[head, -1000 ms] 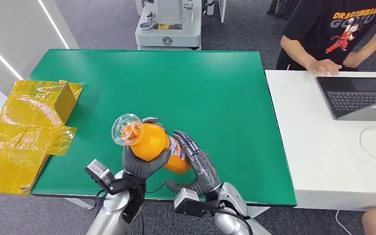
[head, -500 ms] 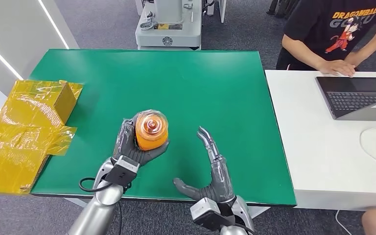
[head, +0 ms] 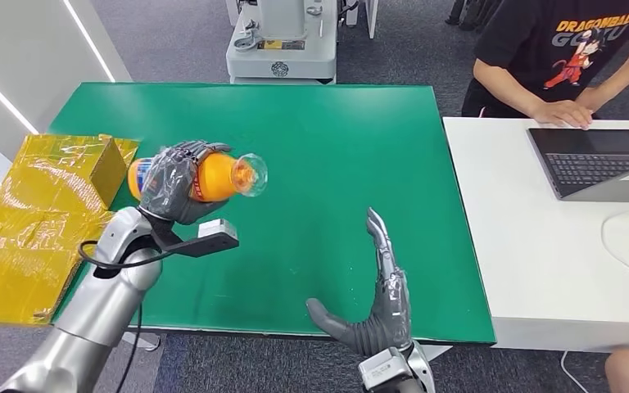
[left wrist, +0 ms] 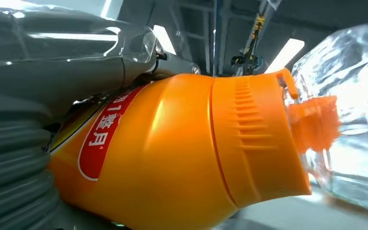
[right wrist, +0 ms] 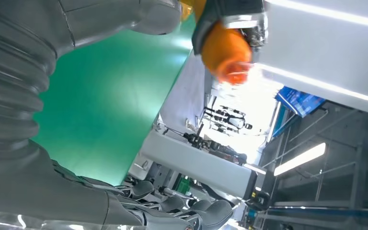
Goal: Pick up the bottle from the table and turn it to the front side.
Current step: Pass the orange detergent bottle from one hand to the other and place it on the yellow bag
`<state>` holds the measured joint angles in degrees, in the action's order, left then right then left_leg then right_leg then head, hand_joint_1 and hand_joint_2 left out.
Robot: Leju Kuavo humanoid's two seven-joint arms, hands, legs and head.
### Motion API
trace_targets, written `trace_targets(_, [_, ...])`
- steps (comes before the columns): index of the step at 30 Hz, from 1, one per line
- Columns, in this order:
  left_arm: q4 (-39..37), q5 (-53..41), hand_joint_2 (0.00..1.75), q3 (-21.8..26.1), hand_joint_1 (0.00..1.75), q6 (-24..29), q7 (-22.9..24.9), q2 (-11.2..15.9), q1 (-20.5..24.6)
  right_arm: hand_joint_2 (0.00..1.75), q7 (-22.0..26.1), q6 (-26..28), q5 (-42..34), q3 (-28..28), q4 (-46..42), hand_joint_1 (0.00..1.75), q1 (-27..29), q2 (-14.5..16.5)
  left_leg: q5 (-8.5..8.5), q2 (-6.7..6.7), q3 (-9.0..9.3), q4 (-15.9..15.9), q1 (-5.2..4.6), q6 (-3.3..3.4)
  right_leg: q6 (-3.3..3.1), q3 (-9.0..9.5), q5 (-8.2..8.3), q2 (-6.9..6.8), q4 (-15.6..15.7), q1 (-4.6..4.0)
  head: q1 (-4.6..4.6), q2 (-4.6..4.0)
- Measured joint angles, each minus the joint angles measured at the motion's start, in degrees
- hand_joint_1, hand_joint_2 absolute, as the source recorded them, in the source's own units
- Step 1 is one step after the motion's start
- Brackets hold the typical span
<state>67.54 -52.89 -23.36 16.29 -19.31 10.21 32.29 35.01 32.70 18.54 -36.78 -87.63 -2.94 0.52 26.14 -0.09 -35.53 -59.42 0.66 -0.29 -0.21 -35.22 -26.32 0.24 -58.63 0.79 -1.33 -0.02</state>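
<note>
My left hand [head: 176, 182] grips an orange bottle [head: 213, 176] with a clear cap [head: 250, 173], held sideways above the left part of the green table [head: 319, 147], cap pointing right. Close up, the bottle [left wrist: 182, 153] shows a red label with white characters, and its clear cap [left wrist: 345, 110] covers an orange spout. My right hand [head: 377, 303] stands near the table's front edge with fingers straight and spread, thumb out, holding nothing. The bottle [right wrist: 225, 50] also appears far off in the right wrist view.
A yellow taped cardboard box [head: 45, 213] sits at the table's left edge. A white desk [head: 532, 246] on the right holds a laptop [head: 598, 160]; a person [head: 565, 57] sits behind it. A grey machine [head: 282, 37] stands beyond the table.
My left hand has moved the bottle to the left, turning it so the cap points right instead of at the camera. My right hand drew back slightly toward the front edge.
</note>
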Motion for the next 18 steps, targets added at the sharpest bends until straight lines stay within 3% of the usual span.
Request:
trace_targets(3, [-5.24, -7.72, 1.75, -2.29, 1.75, 0.18, 1.56, 3.79, 4.48, 1.75, -0.01, -0.04, 0.05, 0.47, -0.56, 0.0, 0.35, 0.05, -0.03, 0.02, 0.02, 0.0, 0.01, -0.04, -0.02, 0.0, 0.01, 0.02, -0.03, -0.01, -0.01, 0.0])
trace_targets(7, [-10.19, -10.54, 1.75, -4.63, 1.75, 0.08, 1.75, 7.24, 8.29, 1.75, 0.11, -0.12, 0.1, 0.87, -1.2, 0.0, 0.81, 0.12, -0.04, 0.08, 0.03, 0.01, 0.02, -0.06, -0.04, -0.01, 0.02, 0.09, -0.05, -0.01, -0.01, 0.0])
trace_targets(13, [-14.66, -14.37, 1.75, -7.83, 1.75, -3.56, 2.43, 10.81, 11.02, 1.75, 0.14, -1.1, 0.83, 1.46, -2.37, 0.0, 1.54, 0.57, -0.01, 0.19, 0.02, 0.02, 0.01, -0.09, -0.03, -0.01, 0.02, 0.21, -0.05, -0.01, 0.01, 0.0])
trace_targets(18, [-18.86, -20.15, 1.75, -9.46, 1.75, -3.63, 7.11, 14.41, 10.91, 1.75, -0.73, -3.79, 2.3, 2.46, -3.76, 0.0, 2.3, 1.38, -0.01, 0.24, 0.03, 0.03, 0.03, -0.09, -0.05, -0.04, 0.01, 0.27, -0.05, -0.02, 0.01, 0.0])
